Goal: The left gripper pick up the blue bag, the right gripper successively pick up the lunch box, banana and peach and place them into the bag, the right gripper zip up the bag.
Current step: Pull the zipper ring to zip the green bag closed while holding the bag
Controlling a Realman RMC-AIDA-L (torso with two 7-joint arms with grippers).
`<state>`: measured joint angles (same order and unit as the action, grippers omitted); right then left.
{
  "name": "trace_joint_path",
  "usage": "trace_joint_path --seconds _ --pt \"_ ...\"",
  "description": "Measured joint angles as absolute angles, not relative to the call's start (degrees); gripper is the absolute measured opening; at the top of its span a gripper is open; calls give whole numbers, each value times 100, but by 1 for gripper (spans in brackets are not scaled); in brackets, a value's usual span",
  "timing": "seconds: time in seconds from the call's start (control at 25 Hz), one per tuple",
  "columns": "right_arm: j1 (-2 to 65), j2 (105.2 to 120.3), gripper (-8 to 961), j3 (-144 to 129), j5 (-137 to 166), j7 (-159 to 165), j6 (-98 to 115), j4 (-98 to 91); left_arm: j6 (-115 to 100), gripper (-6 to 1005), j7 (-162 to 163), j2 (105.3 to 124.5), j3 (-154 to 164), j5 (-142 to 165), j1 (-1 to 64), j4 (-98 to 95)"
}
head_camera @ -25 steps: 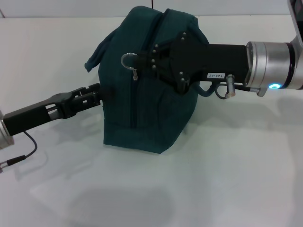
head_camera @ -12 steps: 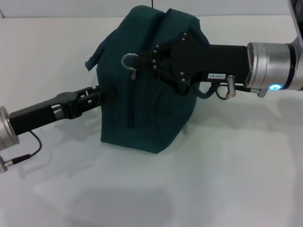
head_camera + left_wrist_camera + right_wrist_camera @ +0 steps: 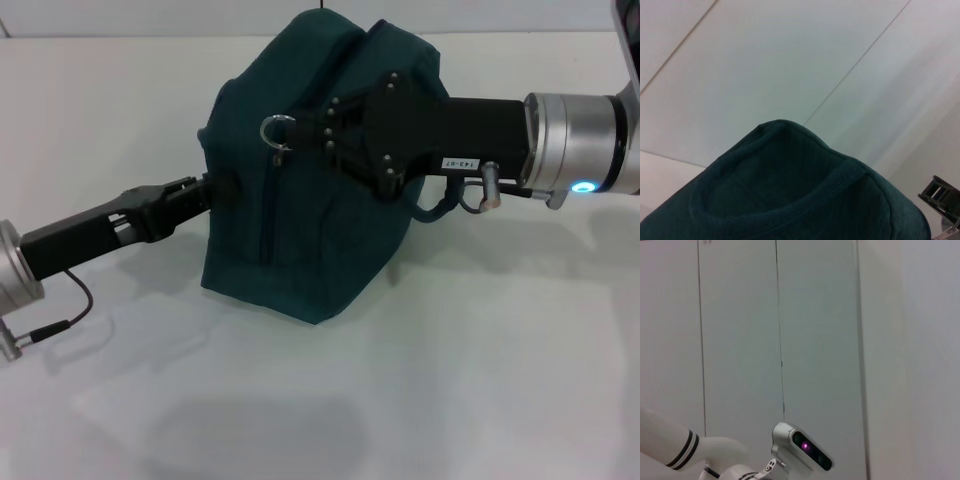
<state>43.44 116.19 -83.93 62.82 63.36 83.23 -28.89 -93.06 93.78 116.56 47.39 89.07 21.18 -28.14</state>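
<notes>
Leftmost in the head view, the left gripper (image 3: 205, 186) reaches in low from its silver arm, its black fingertips pressed against the near side of the blue bag (image 3: 300, 250); whether they are clamped on fabric or merely touching it cannot be told. The bag sits directly beyond that gripper's tips, bulging and leaning, its bottom edge resting on the white table (image 3: 400, 400). A black zipper (image 3: 268, 215) runs down the bag's face, ending at a metal ring pull (image 3: 275, 129) near the top. The right gripper (image 3: 318, 128) comes in from the other side, level with the top of the bag, its black fingers lying right at the ring pull and the zipper head; the grip itself is hidden by its own body, so its hold cannot be told either. A white label (image 3: 455, 163) shows on its body, and a lit ring (image 3: 580, 186) glows on the silver arm behind it. In the left wrist view the bag (image 3: 790, 200) fills the lower part, with pale panelled walls behind. The right wrist view shows grey wall panels and the left arm's wrist camera (image 3: 802, 445).
</notes>
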Motion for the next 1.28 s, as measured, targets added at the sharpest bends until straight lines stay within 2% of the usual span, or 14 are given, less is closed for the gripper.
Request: trace_joint_path --seconds 0.32,0.64,1.28 --pt "4261 11619 3 -8392 6138 6356 8326 -2856 -9321 162 9351 11712 4757 8911 2079 -2812" --pt "4084 11607 3 -8377 5575 6627 8366 -2841 -9766 76 8537 11793 4732 8903 2039 -2688" --pt "4035 11592 4 -8349 5468 7242 8208 -2821 -10041 61 8138 11929 4886 9194 2046 -2439"
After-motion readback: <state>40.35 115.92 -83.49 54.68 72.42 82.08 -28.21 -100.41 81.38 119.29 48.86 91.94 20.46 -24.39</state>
